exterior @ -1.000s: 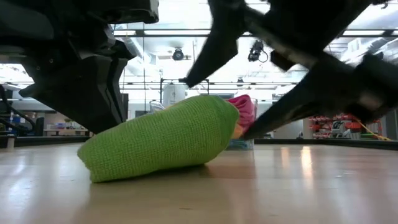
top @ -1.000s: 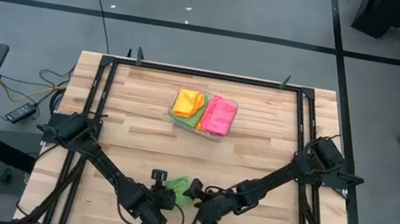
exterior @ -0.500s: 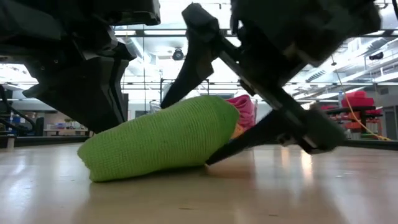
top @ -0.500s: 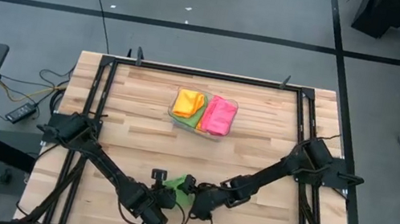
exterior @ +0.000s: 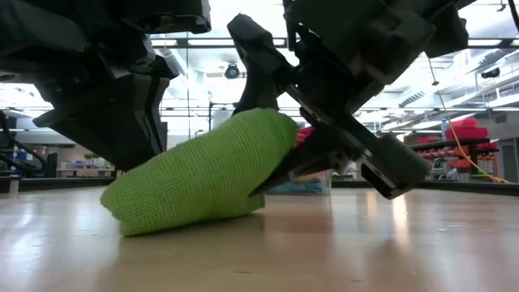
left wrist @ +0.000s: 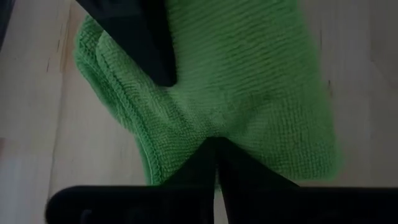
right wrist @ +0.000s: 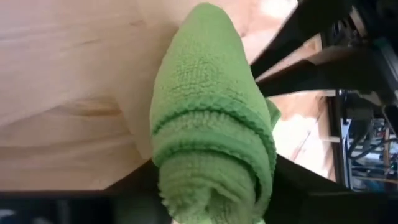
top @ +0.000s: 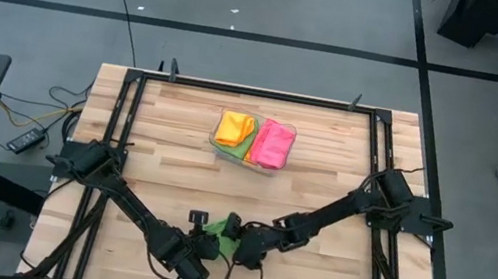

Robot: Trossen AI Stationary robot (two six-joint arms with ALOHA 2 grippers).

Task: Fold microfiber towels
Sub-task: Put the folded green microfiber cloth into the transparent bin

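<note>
Nubby green towel rolled, left claw gripping, right closing.

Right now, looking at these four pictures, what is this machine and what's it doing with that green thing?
It is a robot with two dark arms at a wooden table. One picture looks down from above, one sits at table height, and two come from cameras on the wrists. The left gripper is shut on a folded green towel near the front edge. The right gripper has its fingers around the towel's other end. Farther back, a clear tray holds more towels: orange, pink and green.
</note>
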